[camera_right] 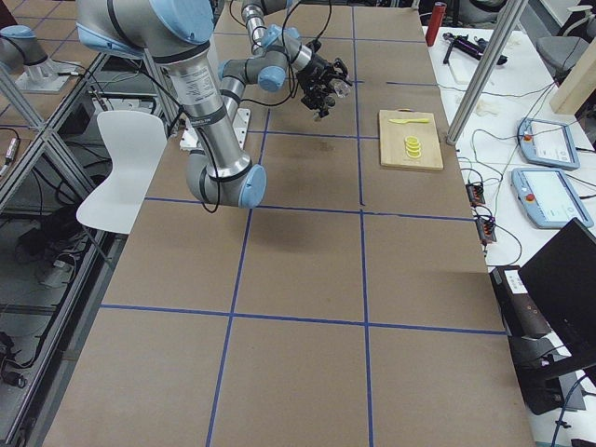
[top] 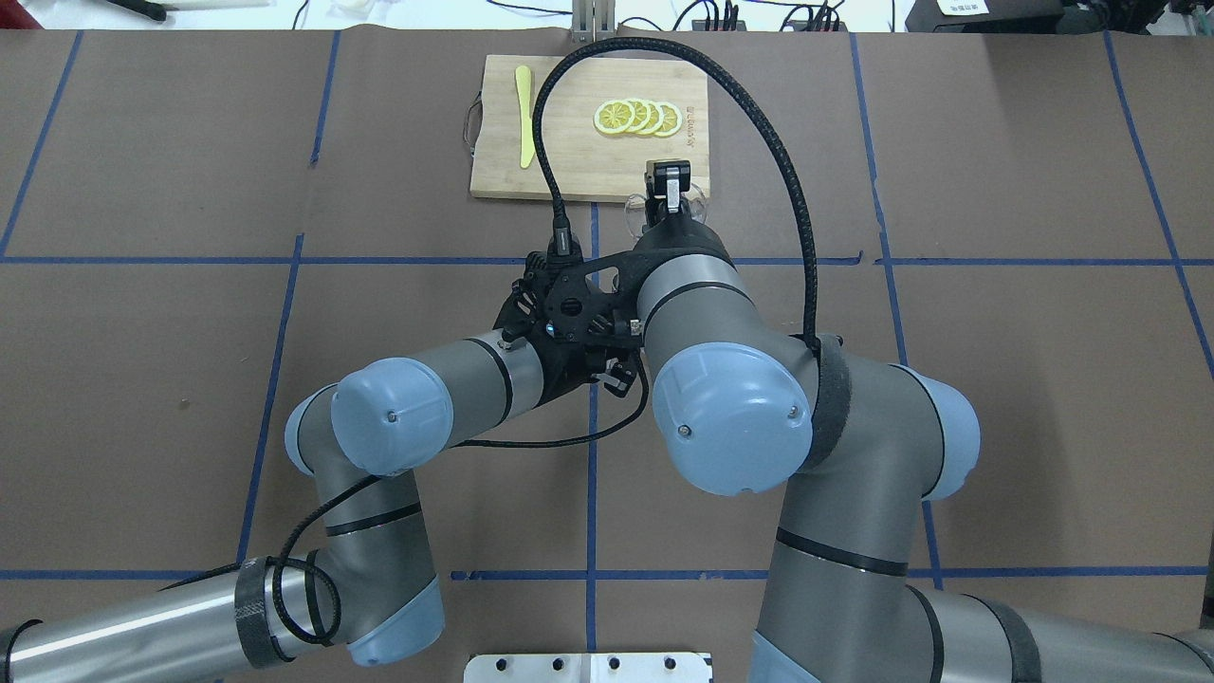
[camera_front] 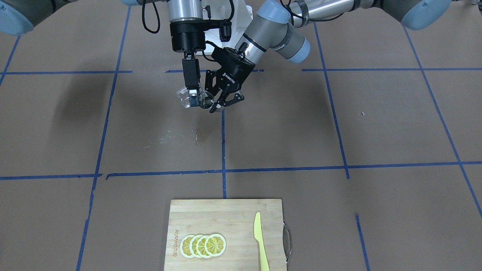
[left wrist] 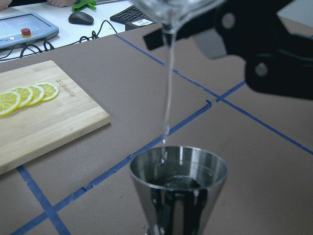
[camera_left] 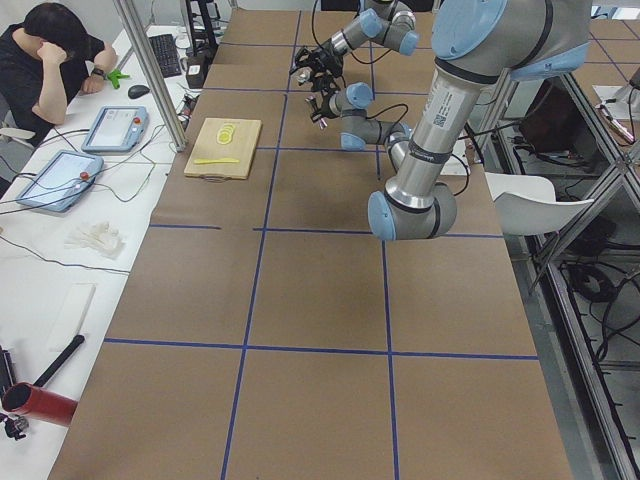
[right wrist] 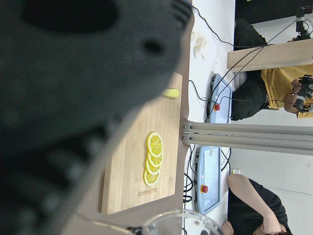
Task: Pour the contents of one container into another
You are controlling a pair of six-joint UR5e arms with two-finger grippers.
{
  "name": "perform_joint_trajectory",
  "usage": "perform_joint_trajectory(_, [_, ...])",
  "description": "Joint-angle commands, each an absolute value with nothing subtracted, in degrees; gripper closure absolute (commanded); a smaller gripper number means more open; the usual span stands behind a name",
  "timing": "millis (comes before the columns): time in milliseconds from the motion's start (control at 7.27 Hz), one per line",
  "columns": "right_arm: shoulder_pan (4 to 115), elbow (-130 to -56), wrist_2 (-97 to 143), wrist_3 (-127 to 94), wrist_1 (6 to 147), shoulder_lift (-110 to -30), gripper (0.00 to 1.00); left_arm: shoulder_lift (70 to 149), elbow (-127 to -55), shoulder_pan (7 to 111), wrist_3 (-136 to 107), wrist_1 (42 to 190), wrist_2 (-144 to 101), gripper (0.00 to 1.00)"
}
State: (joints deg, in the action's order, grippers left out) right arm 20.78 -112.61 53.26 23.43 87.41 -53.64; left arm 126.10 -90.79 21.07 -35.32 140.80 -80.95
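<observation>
Pouring a thin stream [left wrist: 169,88] from the glass cup [camera_front: 183,98], clamped in the right gripper [camera_front: 193,98], into the jigger [left wrist: 178,198], clamped in the left gripper [camera_front: 220,102]; next likely righting the cup.

The glass cup [camera_front: 183,98] is hanging just above the jigger [left wrist: 178,196]; farther off, lemon slices [camera_front: 203,245] and a knife [camera_front: 260,241] are lying on a cutting board [camera_front: 226,214].

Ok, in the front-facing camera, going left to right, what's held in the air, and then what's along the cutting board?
In the air: glass cup → jigger. On the cutting board: lemon slices → yellow knife → metal handle.
</observation>
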Motion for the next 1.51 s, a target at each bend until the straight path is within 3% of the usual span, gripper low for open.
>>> perform_joint_trajectory(0, [20.74, -112.94, 53.26, 22.51, 86.67, -53.53, 1.00, 126.12, -90.79, 21.09, -35.33, 140.80, -80.95, 1.00])
perform_joint_trajectory(1376, [22.23, -116.27, 53.96, 0.46, 85.08, -54.75, 1.00, 125.77, -91.41, 21.36, -35.42, 142.46, -80.95, 1.00])
